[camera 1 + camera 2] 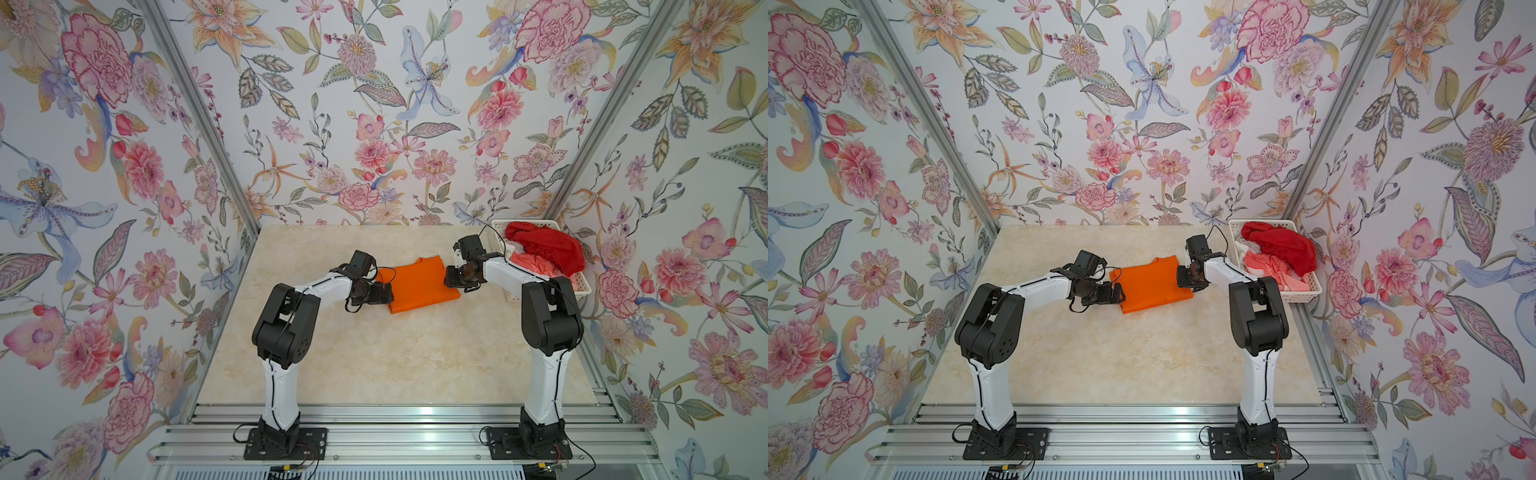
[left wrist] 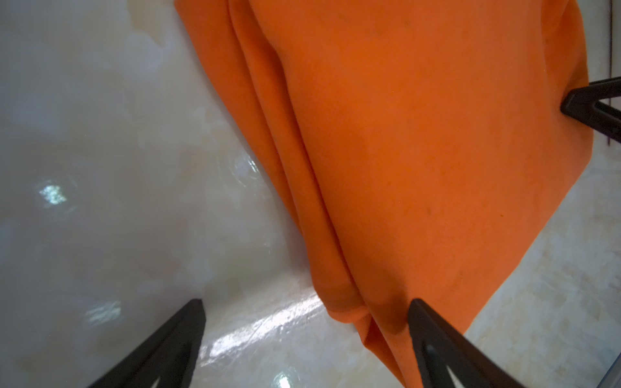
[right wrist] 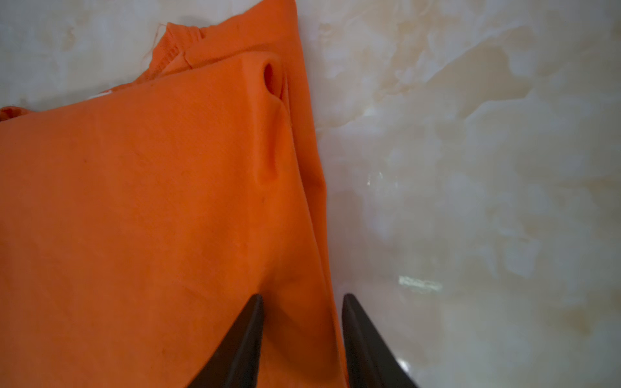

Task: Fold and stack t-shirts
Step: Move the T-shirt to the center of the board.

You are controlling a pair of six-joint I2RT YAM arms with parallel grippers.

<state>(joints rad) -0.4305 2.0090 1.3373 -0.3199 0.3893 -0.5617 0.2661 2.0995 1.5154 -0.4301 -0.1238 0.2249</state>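
Left gripper (image 2: 307,336) and right gripper (image 3: 302,339) sit at opposite edges of the folded bright orange cloth t-shirt (image 1: 419,284).

The left gripper's 2 black fingers are spread wide and hold nothing: 1 tip is over the shirt's layered corner, the other over the glossy cream marble-look table (image 1: 374,353). It is at the shirt's 8 o'clock edge. The right gripper's jaws stand partly apart at the 3 o'clock edge, with flat cloth showing in the gap. The orange shirt lies just past the table's centre, toward 12 o'clock. At the table's 2 o'clock corner, a white slotted plastic basket (image 1: 497,237) holds a crumpled deep red t-shirt (image 1: 548,247) piled on a coral-pink-and-white t-shirt (image 1: 536,264).
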